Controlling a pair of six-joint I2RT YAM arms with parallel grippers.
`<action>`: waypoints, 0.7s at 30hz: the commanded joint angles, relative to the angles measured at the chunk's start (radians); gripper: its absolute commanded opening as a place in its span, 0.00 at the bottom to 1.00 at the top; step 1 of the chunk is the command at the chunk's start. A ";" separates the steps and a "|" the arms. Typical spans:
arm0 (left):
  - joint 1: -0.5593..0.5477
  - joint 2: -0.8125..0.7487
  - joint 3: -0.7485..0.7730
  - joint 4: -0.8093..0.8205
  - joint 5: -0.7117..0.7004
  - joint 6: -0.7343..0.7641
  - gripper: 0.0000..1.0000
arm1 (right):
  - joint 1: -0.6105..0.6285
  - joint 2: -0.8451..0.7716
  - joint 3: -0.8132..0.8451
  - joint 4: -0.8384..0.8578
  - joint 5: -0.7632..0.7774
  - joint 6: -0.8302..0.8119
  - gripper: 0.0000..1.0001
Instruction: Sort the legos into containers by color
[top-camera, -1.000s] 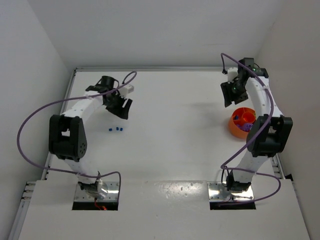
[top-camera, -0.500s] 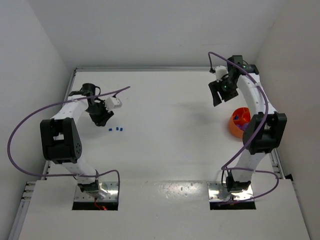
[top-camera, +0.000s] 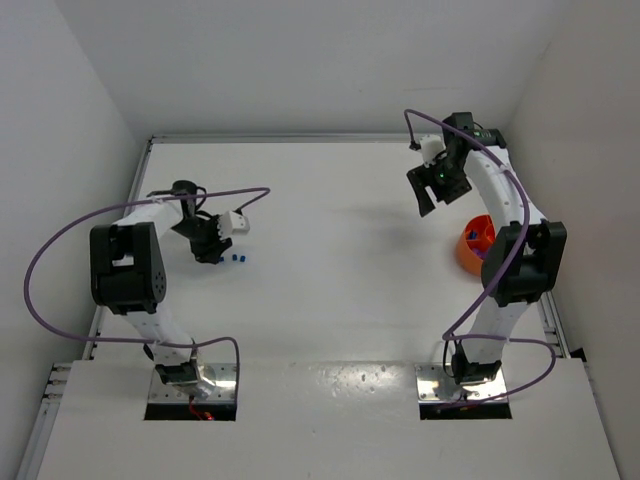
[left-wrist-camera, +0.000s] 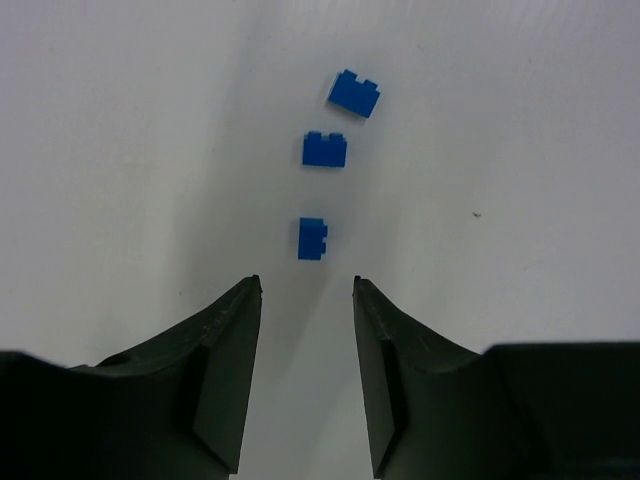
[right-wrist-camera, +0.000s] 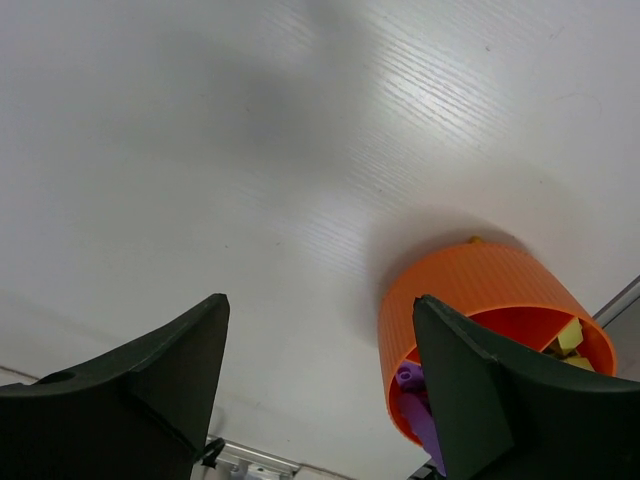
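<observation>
I see left gripper (left-wrist-camera: 307, 288) open, blue legos (left-wrist-camera: 324, 150) just right of it. Also open: right gripper (right-wrist-camera: 320, 302), left of orange tub (right-wrist-camera: 470, 285), probably empty-handed.

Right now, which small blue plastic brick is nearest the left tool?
The small blue plastic brick lowest in the left wrist view, just ahead of the open left tool. The middle brick and farthest brick lie in line beyond it.

legos (left-wrist-camera: 324, 150): blue | tub (right-wrist-camera: 470, 290): orange, ribbed | bricks (right-wrist-camera: 410, 380) inside: purple, lime | table (left-wrist-camera: 520, 150): white

Bright, even light; soft shadows
</observation>
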 joint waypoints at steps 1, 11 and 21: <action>0.014 0.019 -0.021 0.007 0.118 0.095 0.47 | 0.012 -0.012 0.033 0.005 0.018 -0.009 0.74; 0.023 0.093 -0.022 0.038 0.130 0.097 0.43 | 0.012 -0.012 0.033 0.005 0.018 -0.009 0.74; 0.044 0.122 -0.040 0.066 0.082 0.106 0.25 | 0.012 -0.012 0.024 0.005 0.018 -0.009 0.72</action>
